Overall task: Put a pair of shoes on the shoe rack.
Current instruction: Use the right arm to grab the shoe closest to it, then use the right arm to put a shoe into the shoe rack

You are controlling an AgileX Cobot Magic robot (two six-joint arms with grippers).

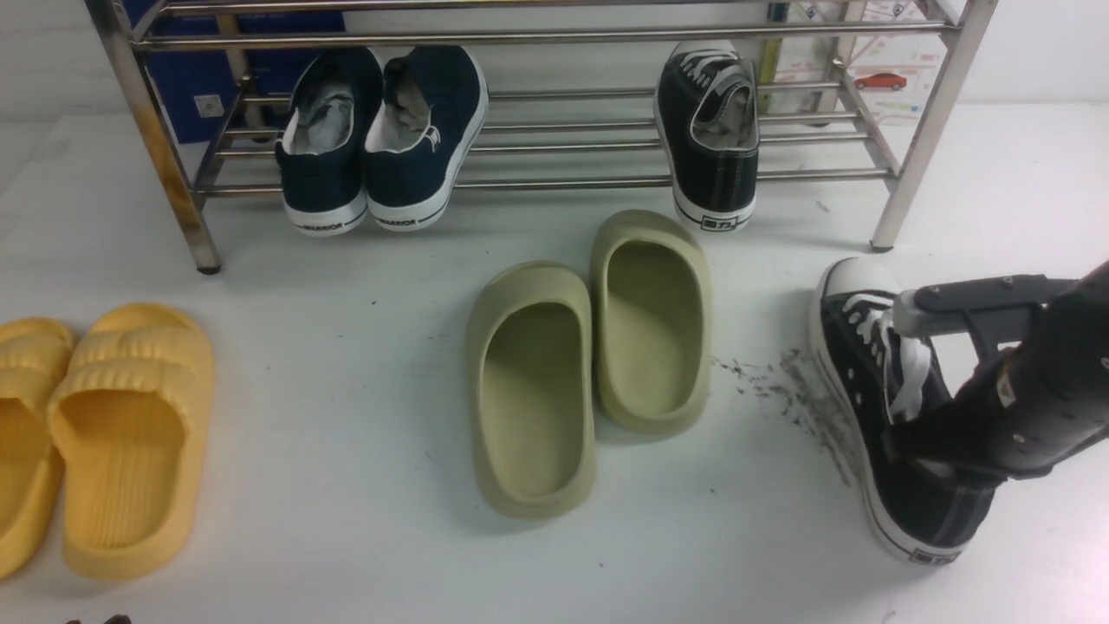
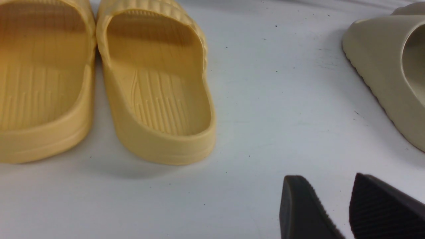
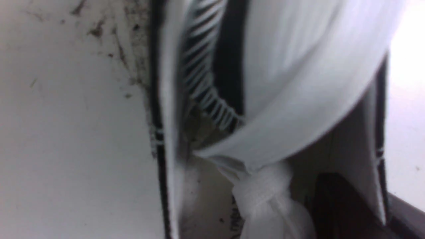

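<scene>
Heel lettering "WARRIOR" on navy sneakers (image 1: 407, 173)

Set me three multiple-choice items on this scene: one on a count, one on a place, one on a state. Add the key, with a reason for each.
1. How many black sneakers stand on the shoe rack?
A. none
B. one
C. two

2. The olive-green slippers lie:
A. on the rack's top shelf
B. on the floor, between the yellow slippers and the unracked black sneaker
C. behind the rack

3. The left gripper is:
A. open and empty
B. shut on a yellow slipper
C. shut on a sneaker

Key:
1 B: the racked black sneaker stands alone, right of the navy pair; its mate is on the floor.
2 B: the front view shows them in front of the rack, between those two.
3 A: in the left wrist view its jaws stand apart over bare floor.
</scene>
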